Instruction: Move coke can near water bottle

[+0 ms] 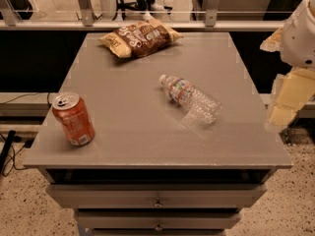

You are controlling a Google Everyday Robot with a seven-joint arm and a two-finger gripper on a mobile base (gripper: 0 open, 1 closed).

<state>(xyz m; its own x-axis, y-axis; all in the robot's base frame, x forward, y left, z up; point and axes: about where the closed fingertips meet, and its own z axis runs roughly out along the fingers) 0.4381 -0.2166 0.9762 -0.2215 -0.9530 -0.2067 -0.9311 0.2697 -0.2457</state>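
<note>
The coke can stands upright near the front left corner of the grey table, orange-red with a silver top and a white patch near its base. The water bottle lies on its side right of the table's middle, white cap pointing to the back left, with a red-and-green label band. My gripper hangs at the right edge of the view, beside the table's right edge, well away from the can and right of the bottle. It holds nothing that I can see.
A brown chip bag lies at the back of the table. Drawers sit under the tabletop. A rail and glass panels run behind the table. Cables lie on the floor at left.
</note>
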